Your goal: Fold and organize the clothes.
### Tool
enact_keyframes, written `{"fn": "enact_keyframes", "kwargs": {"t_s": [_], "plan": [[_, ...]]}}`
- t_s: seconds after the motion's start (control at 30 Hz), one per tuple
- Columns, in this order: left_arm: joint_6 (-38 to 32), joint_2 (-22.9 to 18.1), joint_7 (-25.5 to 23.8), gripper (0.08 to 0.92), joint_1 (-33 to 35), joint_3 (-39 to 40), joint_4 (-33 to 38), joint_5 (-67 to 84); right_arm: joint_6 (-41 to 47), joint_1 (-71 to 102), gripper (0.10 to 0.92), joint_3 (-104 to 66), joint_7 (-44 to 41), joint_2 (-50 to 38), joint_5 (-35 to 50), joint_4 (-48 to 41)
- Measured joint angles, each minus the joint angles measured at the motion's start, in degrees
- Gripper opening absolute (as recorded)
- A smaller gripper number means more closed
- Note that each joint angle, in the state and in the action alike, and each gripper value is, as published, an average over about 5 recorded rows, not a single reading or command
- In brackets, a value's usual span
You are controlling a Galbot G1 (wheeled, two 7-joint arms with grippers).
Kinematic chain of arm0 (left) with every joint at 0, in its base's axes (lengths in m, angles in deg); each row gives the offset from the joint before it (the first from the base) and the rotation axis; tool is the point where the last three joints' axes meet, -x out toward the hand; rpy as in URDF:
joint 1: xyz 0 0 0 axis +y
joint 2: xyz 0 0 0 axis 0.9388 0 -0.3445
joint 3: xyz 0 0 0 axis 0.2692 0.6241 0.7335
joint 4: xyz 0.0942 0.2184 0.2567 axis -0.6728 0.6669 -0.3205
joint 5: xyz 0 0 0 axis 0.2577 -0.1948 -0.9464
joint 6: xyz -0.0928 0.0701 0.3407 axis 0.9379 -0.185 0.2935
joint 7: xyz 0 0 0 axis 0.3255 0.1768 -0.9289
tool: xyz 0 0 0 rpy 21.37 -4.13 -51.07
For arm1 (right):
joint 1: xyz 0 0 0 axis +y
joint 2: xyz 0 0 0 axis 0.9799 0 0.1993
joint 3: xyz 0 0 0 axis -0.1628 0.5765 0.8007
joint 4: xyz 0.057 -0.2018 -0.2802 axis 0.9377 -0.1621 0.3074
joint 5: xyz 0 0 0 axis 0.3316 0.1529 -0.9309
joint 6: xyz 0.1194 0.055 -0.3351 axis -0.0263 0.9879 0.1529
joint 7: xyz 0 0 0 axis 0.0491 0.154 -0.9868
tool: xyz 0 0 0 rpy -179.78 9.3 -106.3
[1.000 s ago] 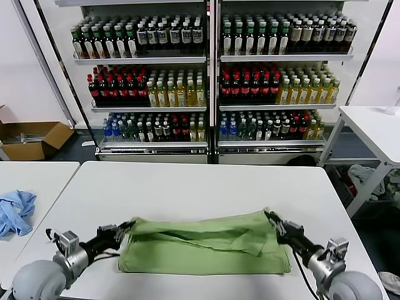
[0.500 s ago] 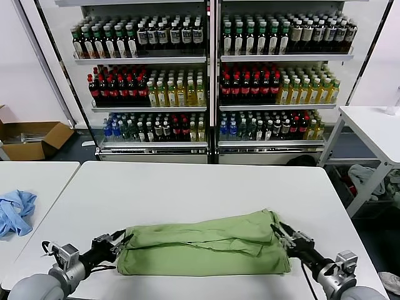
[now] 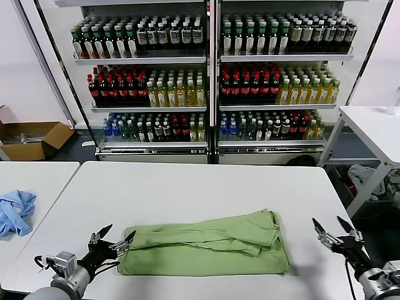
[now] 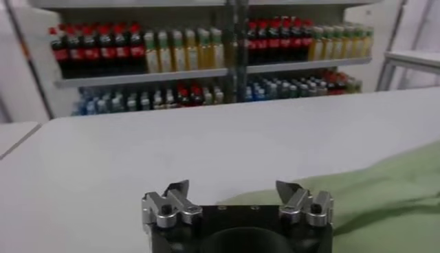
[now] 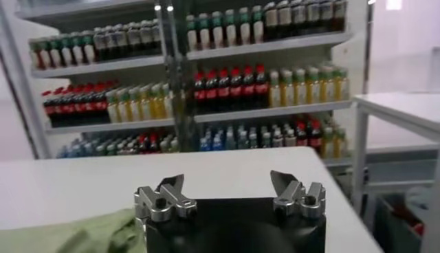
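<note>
**Fold laid down, both grippers clear**

Green shirt (image 3: 203,245) lies folded, a long band low-centre on the white table (image 3: 200,181). Left gripper (image 3: 112,239) sits at its left edge, jaws spread, empty. Right gripper (image 3: 332,226) sits lower right, apart from the cloth, jaws spread. Probably released so the fold settles.

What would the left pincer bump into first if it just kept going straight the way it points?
Probably nothing soon. The open left pincer points up the bare white table, with the green shirt's edge just beside its path, toward the shelves at the back. It might graze that edge; beyond the table stand the bottle shelves.
</note>
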Motion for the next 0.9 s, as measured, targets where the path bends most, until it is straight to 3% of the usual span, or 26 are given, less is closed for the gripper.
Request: {"fn": "enact_keyframes", "kwargs": {"t_s": [0.23, 0.5, 0.9], "plan": [[3.71, -2.16, 8.89, 0.823, 0.33, 3.03, 1.42, 1.42, -1.41, 0.16, 0.823, -1.09, -0.11, 0.55, 0.15, -0.87], [6.93, -3.8, 13.69, 0.792, 0.25, 6.09, 1.64, 1.89, -1.92, 0.66, 0.823, -1.29, -0.02, 1.44, 0.94, -0.74], [7.42, -4.72, 16.15, 0.454, 0.13, 9.55, 1.83, 1.09, -2.45, 0.84, 0.823, -1.81, 0.18, 1.84, 1.88, -0.73]]}}
